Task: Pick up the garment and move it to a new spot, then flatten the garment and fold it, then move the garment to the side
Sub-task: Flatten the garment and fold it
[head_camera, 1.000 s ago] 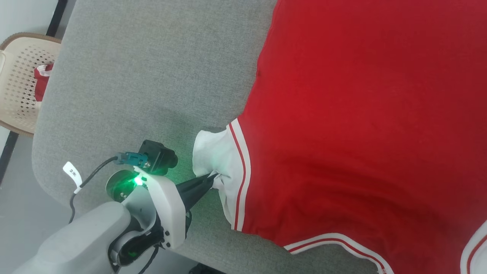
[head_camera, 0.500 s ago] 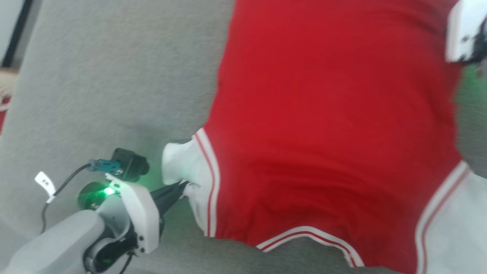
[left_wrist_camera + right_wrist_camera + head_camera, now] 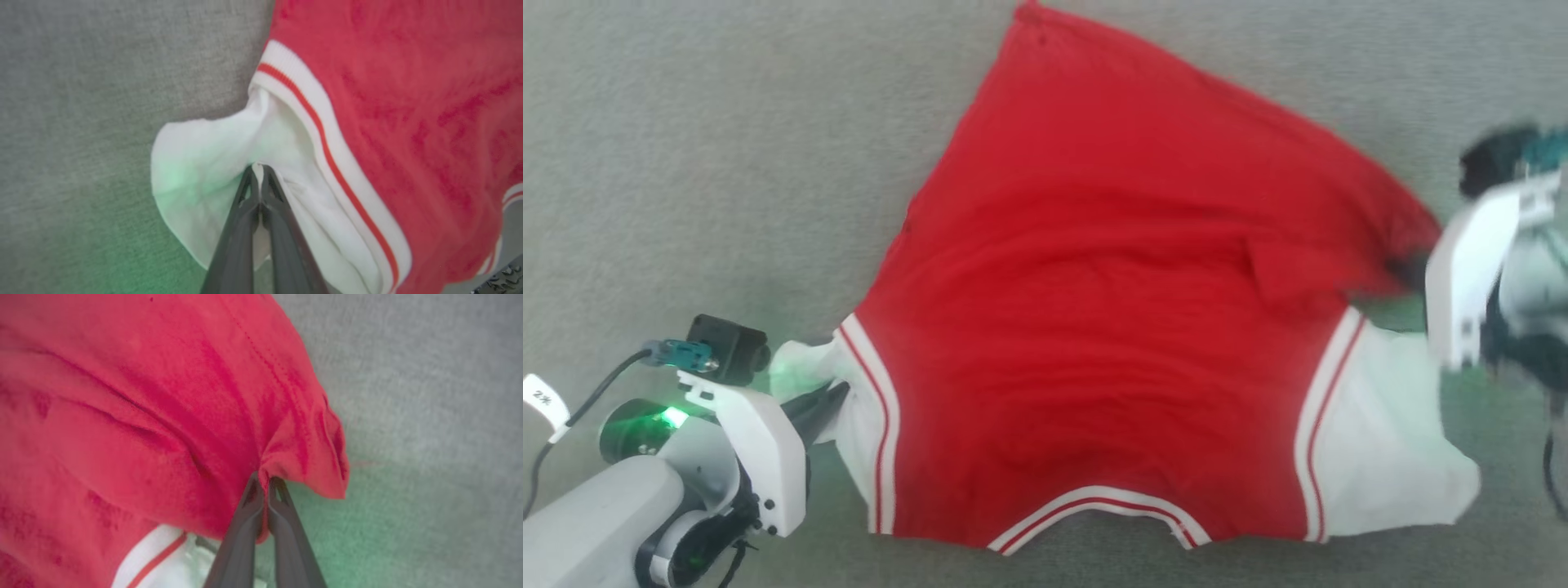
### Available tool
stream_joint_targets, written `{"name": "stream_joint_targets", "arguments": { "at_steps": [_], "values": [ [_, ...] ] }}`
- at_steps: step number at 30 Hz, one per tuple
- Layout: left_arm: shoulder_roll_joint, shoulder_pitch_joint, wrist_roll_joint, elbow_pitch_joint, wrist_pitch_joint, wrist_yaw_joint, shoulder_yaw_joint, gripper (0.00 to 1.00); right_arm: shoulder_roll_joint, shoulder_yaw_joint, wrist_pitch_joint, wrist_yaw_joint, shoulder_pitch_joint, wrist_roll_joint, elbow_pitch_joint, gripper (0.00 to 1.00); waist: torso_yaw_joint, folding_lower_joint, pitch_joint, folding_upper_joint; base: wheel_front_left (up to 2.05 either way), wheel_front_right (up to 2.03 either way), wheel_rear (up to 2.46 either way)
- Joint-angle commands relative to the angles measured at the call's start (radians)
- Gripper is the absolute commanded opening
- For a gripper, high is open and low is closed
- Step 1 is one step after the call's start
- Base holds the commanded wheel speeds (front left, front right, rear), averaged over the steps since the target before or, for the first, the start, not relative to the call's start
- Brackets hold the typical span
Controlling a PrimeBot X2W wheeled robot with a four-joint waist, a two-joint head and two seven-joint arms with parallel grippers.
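Head view: garment (image 3: 1094, 327) lies spread on the grey bench (image 3: 686, 163), plain red face up, curved neckline trim (image 3: 1094, 510) at the bottom of the frame, one red corner pointing up-frame. At lower left the left gripper (image 3: 827, 402) has its jaws clenched on the white sleeve (image 3: 805, 371) on that side; the sleeve is bunched toward it. At the right edge the right gripper (image 3: 1405, 269) is motion-blurred, its dark fingers meeting the red side edge of the body just above the other white sleeve (image 3: 1380, 441), which lies on the bench. Red cloth beside that grip is folded over into a small flap (image 3: 1282, 273). Left wrist view: both fingers pressed together, a pinch of white sleeve cloth between the tips, striped armhole trim (image 3: 322, 134) just beside it. Right wrist view: jaws clamped on a gathered bit of red cloth, creases running out from the pinch, white sleeve with a red stripe at frame bottom. Green glow (image 3: 367, 522) on the bench near each gripper. Body cloth between the two grips shows shallow wrinkles.
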Motion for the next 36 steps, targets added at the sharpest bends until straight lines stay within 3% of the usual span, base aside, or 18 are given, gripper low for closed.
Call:
{"name": "stream_joint_targets", "arguments": {
  "at_steps": [1,3,8,12,16,17,18,19,23,32,36],
  "values": [
    [-0.018,0.01,0.0,0.003,0.008,0.012,0.0,0.0,0.009,-0.011,0.016,0.0,0.072,-0.001,-0.034,0.0,-0.024,0.0,-0.012,-0.0001,0.0,0.0,0.0],
    [-0.001,0.013,-0.002,-0.015,0.012,0.02,0.001,0.0,0.04,-0.064,0.035,0.0,0.221,-0.021,-0.148,0.0,-0.037,0.0,-0.015,-0.0001,0.0,0.0,0.0],
    [0.014,0.012,-0.007,-0.037,0.022,0.03,0.005,0.0,0.146,-0.165,0.044,0.0,0.435,-0.053,-0.276,0.0,-0.047,0.0,-0.009,-0.0001,0.0,0.0,0.0],
    [0.014,0.013,-0.011,-0.037,0.024,0.032,0.005,0.0,0.196,-0.197,0.035,0.0,0.519,-0.09,-0.283,0.0,-0.051,0.0,-0.003,-0.0001,0.0,0.0,0.0],
    [0.006,0.017,-0.019,-0.031,0.019,0.032,0.007,0.0,0.257,-0.196,-0.017,-0.001,0.558,-0.103,-0.212,0.0,-0.054,0.0,-0.006,-0.0001,0.0,0.0,0.0],
    [0.005,0.019,-0.02,-0.029,0.018,0.03,0.006,0.0,0.263,-0.195,-0.032,-0.001,0.555,-0.109,-0.193,0.19,-0.055,0.0,-0.008,-0.0001,0.0,0.0,0.0],
    [0.004,0.022,-0.021,-0.027,0.017,0.028,0.006,0.0,0.261,-0.192,-0.043,-0.001,0.549,-0.12,-0.181,0.65,-0.056,0.0,-0.011,-0.0001,0.0,0.0,0.0],
    [0.005,0.025,-0.022,-0.024,0.016,0.026,0.006,0.0,0.262,-0.191,-0.051,-0.001,0.543,-0.121,-0.172,1.0,-0.057,0.0,-0.015,-0.0001,0.0,0.0,0.0],
    [0.011,0.037,-0.029,-0.022,0.009,0.029,0.004,0.0,0.235,-0.205,-0.067,-0.006,0.522,-0.137,-0.224,1.0,-0.056,0.0,-0.034,-0.0001,0.0,0.0,0.0],
    [0.004,0.064,-0.039,-0.038,-0.006,0.044,0.001,0.0,0.223,-0.241,-0.029,0.0,0.458,-0.131,-0.487,1.0,-0.034,0.0,-0.07,-0.0001,0.0,0.0,0.0],
    [-0.013,0.062,-0.027,-0.047,-0.009,0.047,-0.005,0.0,0.191,-0.206,-0.016,0.0,0.379,-0.146,-0.505,1.0,-0.006,0.0,-0.071,-0.0001,0.0,0.0,0.0]
  ]
}}
